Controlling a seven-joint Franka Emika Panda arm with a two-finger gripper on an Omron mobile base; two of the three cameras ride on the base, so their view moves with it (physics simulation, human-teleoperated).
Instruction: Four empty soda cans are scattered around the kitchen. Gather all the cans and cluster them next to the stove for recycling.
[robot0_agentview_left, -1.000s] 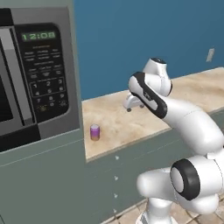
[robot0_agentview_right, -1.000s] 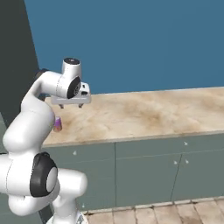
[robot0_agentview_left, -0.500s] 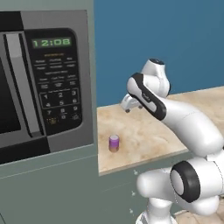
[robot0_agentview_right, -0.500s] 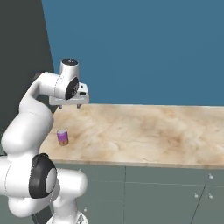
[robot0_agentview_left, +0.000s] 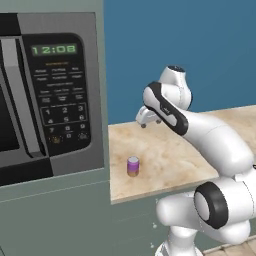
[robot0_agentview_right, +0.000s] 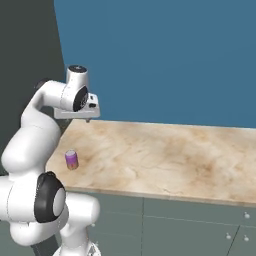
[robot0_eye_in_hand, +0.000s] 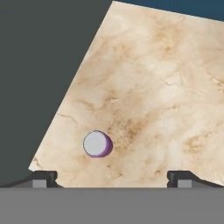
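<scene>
A small purple-pink soda can (robot0_agentview_left: 132, 166) with a silver top stands upright on the beige marble counter (robot0_agentview_left: 170, 155), close to its left end. The same soda can (robot0_agentview_right: 71, 159) sits near the counter's front edge, and the hand view looks down on the can's top (robot0_eye_in_hand: 96, 144). My gripper (robot0_agentview_left: 144, 123) hangs open and empty well above the counter, behind the can and a little to its right. The gripper (robot0_agentview_right: 86, 118) is held high, and its fingertips (robot0_eye_in_hand: 43, 178) stand wide apart. The stove is out of view.
A black-panelled microwave (robot0_agentview_left: 50, 95) sits in a tall grey-green cabinet at the counter's left end, and that cabinet's dark side (robot0_agentview_right: 25, 55) walls off the left. The counter (robot0_agentview_right: 170, 155) runs on to the right along the blue wall, with drawers (robot0_agentview_right: 190, 230) below.
The whole picture has shifted: the base has driven, so the microwave looms larger and the can sits further right in both base views. The arm holds its pose, gripper still open.
</scene>
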